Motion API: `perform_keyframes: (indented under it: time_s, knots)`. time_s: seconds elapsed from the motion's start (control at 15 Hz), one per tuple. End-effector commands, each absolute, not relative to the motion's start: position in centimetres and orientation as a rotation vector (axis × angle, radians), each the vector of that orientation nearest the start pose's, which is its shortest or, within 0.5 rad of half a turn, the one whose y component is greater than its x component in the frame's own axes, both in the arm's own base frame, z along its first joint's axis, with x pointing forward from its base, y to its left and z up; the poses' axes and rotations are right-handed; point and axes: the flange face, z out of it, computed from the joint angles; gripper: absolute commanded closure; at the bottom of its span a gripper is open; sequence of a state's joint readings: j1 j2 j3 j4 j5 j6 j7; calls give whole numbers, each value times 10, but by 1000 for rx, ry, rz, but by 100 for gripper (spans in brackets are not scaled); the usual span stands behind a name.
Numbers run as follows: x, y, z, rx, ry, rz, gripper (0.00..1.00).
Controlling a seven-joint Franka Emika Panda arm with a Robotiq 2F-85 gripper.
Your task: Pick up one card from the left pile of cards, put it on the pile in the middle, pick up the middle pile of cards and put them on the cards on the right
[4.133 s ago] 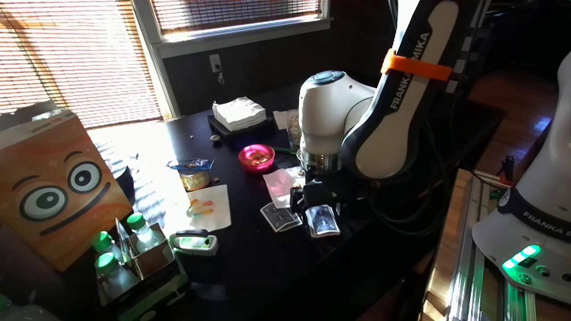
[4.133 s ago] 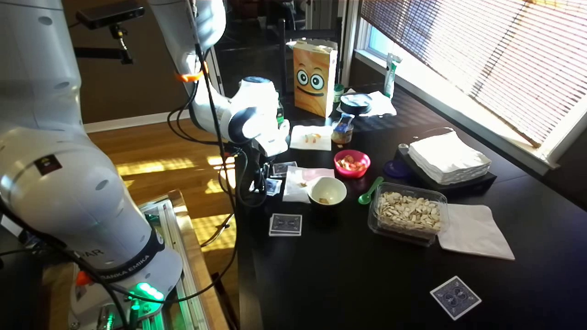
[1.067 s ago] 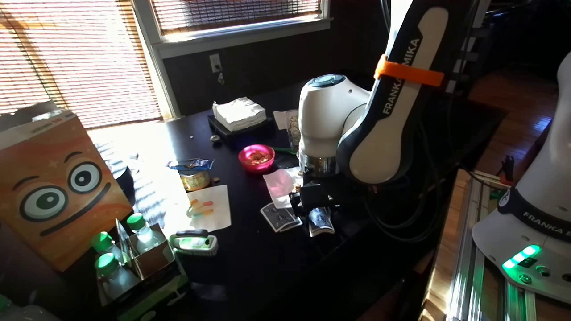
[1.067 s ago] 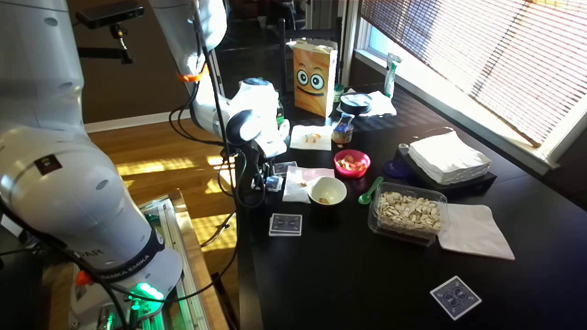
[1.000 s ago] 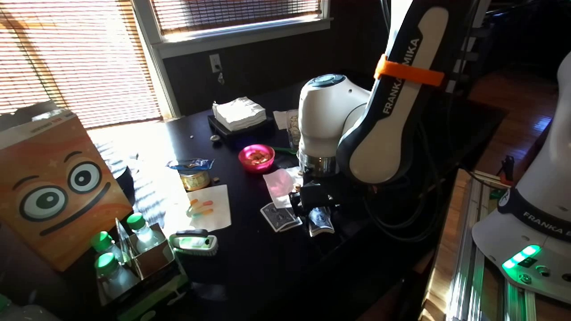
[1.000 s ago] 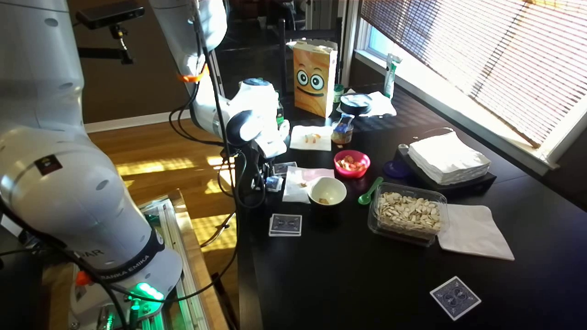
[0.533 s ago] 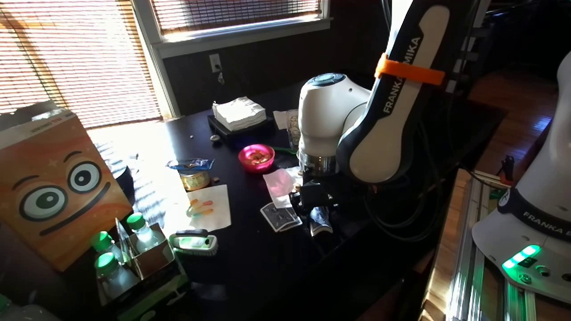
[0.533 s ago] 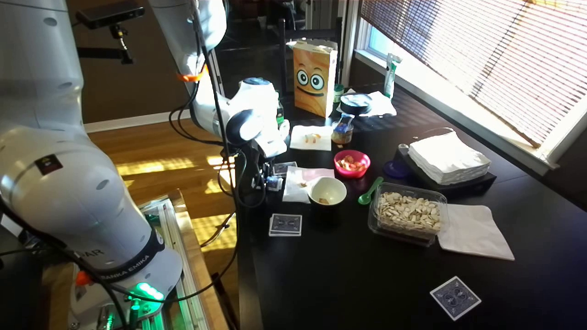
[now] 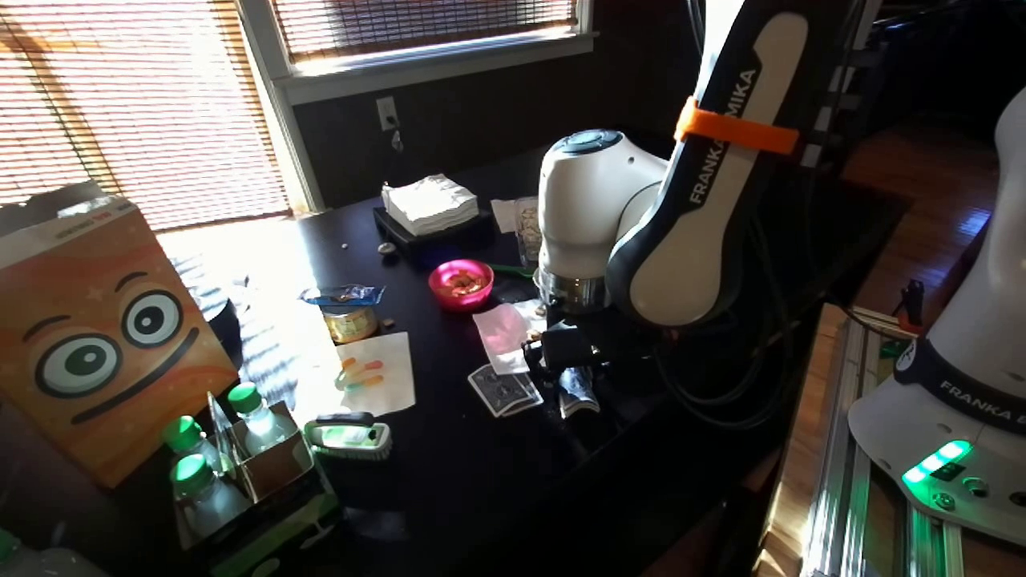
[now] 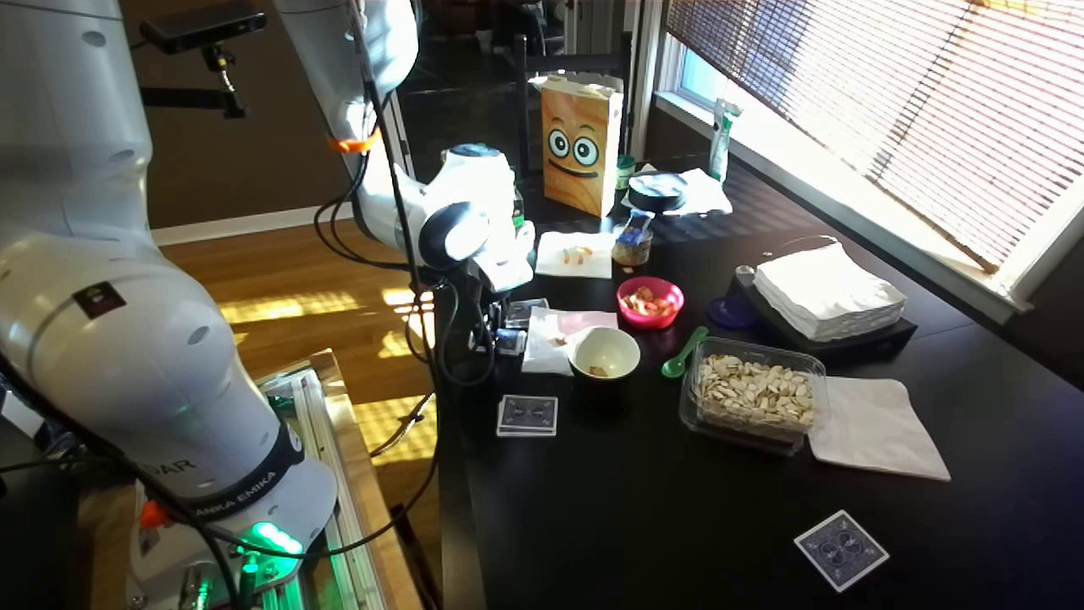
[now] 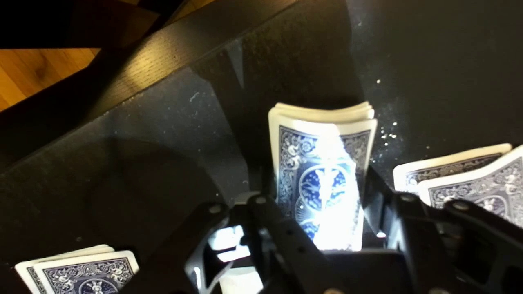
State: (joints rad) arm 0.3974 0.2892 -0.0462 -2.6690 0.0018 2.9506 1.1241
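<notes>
Evidently mid-grasp on the dark table (image 10: 677,508), with the arm (image 9: 689,256) bent down to a spot just beside the pink-tinged napkin (image 9: 501,336). Settled there, on the robot-base side of the napkin, with the gripper (image 11: 318,190) around the middle pile (image 11: 318,163); cannot tell whether lifted clear of the table or not. Note the left pile (image 9: 505,391) by one end of the napkin, touching it or just apart, hard to say which, and the right pile (image 10: 528,413) off the opposite end, apart from the napkin and presumably next to be covered. Clamped on both long sides of the middle pile with the fingers (image 11: 375,195), closed only part-way yet firm enough to bow it. Expect next to no weight, slick faces and a springy bend, ready to buckle or shed a bottom layer under a harder squeeze. Best held low, near mid-length, catching every layer, with no more pressure than needed. Watch the thin white card edges (image 11: 322,116), slightly staggered in the wrist view and so likely to slide; lift level, carry past the napkin without tilting, and lower flat before letting go.
</notes>
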Motion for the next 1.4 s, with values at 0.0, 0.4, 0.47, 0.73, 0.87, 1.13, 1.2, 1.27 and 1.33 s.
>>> perform_keyframes:
  time_s: [0.0, 0.4, 0.47, 0.73, 0.87, 1.13, 1.2, 1.27, 1.33]
  knots:
    - [374, 133, 153, -2944, 1173, -27, 46]
    - [363, 118, 164, -2972, 1161, -58, 50]
    - [362, 115, 166, -2974, 1159, -64, 50]
    - [371, 114, 161, -2981, 1137, -64, 52]
    - [372, 114, 162, -2981, 1134, -67, 52]
    - [372, 114, 162, -2982, 1132, -67, 52]
    - [372, 114, 162, -2982, 1132, -67, 52]
    - [372, 114, 162, -2982, 1132, -67, 52]
    - [372, 114, 162, -2982, 1132, -67, 52]
